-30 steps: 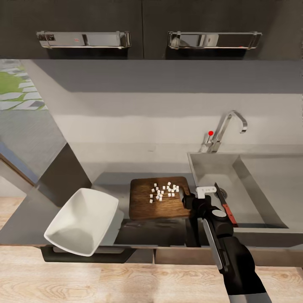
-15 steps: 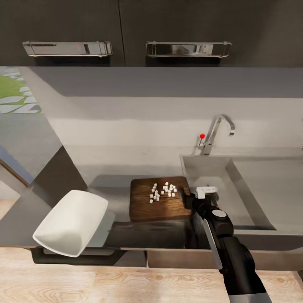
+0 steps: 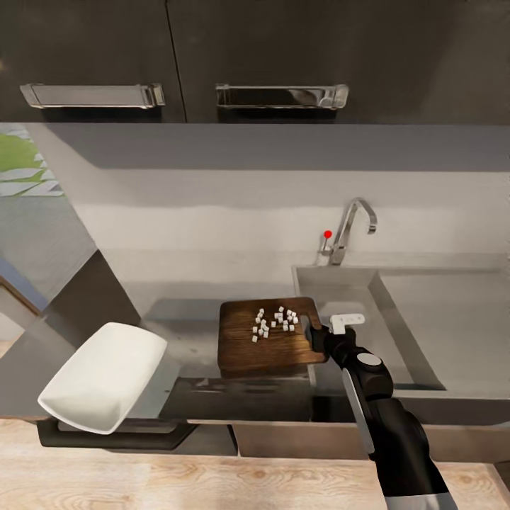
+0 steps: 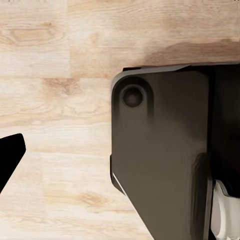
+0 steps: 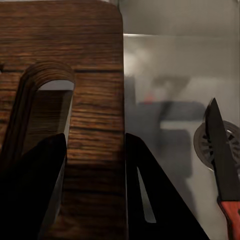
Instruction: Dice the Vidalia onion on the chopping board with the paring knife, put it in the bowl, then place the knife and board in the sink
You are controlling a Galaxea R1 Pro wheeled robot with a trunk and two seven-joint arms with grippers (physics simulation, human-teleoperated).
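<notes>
Head view: right hand point(image 3: 309, 331) pinches the grained wooden chopping board point(image 3: 263, 347) carrying white onion dice point(image 3: 275, 322), beside the grey sink point(image 3: 425, 368); the paring knife point(image 5: 220, 150) lies in the basin. Left hand's state cannot be told.

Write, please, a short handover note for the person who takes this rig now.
Right end effector: shut on the chopping board, fingers on either side of the strip by its slot handle.
Left end effector: state cannot be told.
Paring knife: lies in the sink, near the drain.
Diced onion: on the board, which is held up off the countertop.
Bowl: tilted at the counter's front left edge.
Done: dicing, knife in sink.
Left: onion into bowl, then board into sink.
</notes>
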